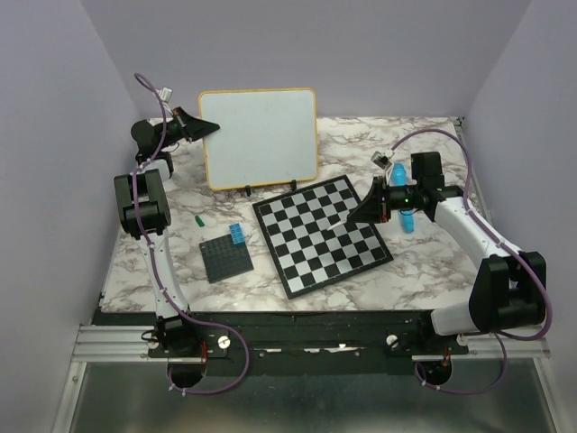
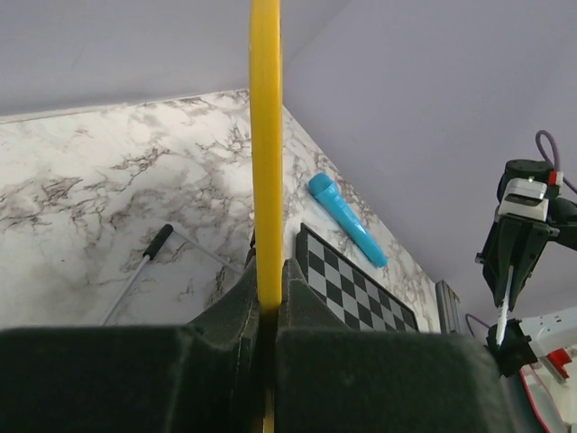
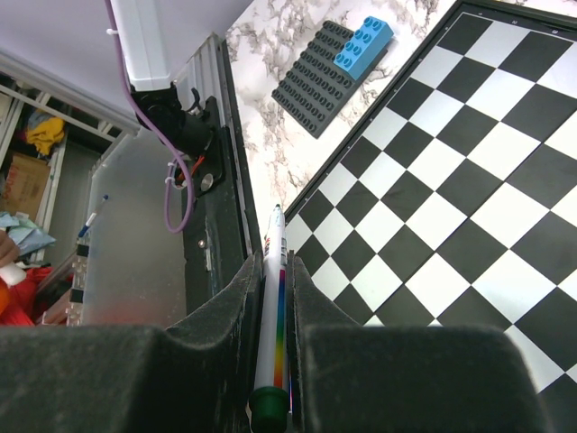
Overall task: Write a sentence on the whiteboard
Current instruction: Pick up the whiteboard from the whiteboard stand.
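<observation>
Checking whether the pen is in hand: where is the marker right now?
The marker is clamped between the fingers of the right gripper, held over the right side of the chessboard in the top view.

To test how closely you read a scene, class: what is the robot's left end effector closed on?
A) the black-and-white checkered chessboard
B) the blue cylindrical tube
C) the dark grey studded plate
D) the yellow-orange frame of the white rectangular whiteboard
D: in the left wrist view the left end effector is pinched shut on the thin yellow-orange frame of the white rectangular whiteboard.
</observation>
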Controlling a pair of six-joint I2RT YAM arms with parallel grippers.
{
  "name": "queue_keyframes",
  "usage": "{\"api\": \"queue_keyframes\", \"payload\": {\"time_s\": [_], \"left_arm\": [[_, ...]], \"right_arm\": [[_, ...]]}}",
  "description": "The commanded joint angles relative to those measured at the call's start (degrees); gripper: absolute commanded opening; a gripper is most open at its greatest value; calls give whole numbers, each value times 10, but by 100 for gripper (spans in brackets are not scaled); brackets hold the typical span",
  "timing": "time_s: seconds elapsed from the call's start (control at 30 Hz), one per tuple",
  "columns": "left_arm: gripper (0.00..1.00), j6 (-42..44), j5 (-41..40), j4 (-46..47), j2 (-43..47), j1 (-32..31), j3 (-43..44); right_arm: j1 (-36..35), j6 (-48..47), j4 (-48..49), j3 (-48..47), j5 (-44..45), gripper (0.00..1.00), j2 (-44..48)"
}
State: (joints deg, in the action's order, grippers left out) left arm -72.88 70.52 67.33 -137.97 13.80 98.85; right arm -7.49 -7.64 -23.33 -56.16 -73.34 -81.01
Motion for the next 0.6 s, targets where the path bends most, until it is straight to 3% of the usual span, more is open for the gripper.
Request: {"api": "queue_keyframes", "payload": {"time_s": [0.0,0.57], "left_arm": [[0,-44,-56,114,59,7,24],[0,-89,-145,160,188,-2,-75]], "right_arm": [[3,-14,-11,-18,0,1,11],[9,-16,-15,-22,4,1,42]]}}
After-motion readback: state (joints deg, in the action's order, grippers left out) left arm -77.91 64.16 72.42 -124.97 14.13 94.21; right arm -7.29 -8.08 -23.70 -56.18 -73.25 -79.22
